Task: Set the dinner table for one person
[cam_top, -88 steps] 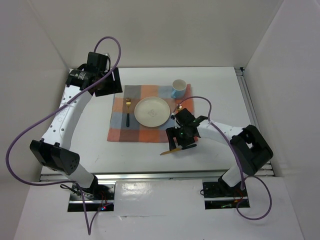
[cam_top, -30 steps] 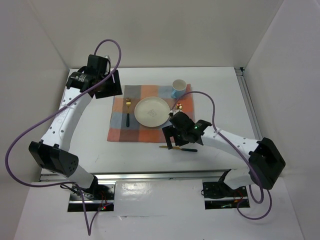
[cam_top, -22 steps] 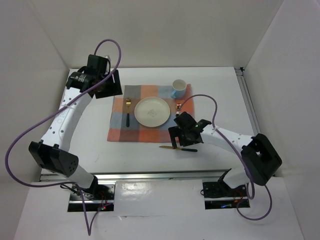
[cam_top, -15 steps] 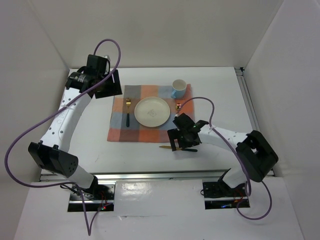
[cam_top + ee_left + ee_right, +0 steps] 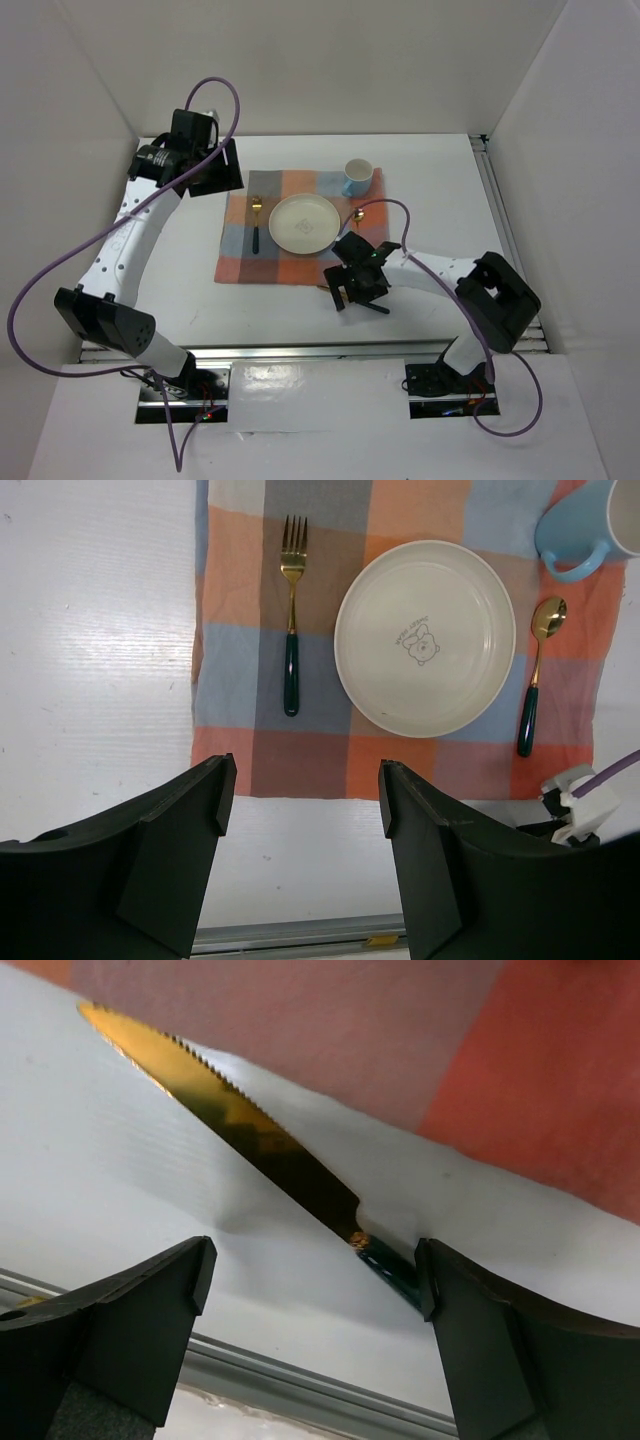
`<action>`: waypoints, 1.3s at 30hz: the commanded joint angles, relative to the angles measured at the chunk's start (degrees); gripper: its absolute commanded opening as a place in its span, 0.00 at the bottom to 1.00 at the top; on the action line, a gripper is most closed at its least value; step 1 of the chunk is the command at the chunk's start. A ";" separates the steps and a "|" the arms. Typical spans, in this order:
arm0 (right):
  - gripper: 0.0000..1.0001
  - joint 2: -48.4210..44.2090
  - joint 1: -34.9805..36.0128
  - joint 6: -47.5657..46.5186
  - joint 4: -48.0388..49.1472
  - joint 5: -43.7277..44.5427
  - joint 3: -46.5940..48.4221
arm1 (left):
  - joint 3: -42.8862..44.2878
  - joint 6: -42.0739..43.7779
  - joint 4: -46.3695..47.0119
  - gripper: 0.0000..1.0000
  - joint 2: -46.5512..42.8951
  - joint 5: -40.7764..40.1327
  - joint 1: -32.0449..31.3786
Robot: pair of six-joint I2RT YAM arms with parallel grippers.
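Top view: the dinner table (image 5: 440, 190) carries a checked mat (image 5: 250, 262). The right gripper (image 5: 355, 285) sits low at the mat's near edge.
Left wrist: the left gripper (image 5: 305, 780) has its fingers apart, high up, to the left of the plate (image 5: 425, 638).
Right wrist: the fingers are apart, straddling the knife (image 5: 240, 1125), apparently without contact.

We brought the right gripper (image 5: 315, 1260) down astride the knife (image 5: 250, 1130), which turned slightly.
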 commanded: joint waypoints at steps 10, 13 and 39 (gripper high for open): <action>0.55 6.35 5.06 -1.66 -5.42 1.00 4.80 | 0.63 0.26 0.72 0.76 -2.56 0.04 0.31; 0.42 7.40 5.76 -1.66 -5.95 1.00 5.32 | 0.63 0.26 0.72 0.76 -2.56 0.04 0.31; 0.00 -2.96 13.24 -12.32 -10.35 8.47 20.00 | -0.51 -1.94 1.78 0.76 -2.03 1.10 0.31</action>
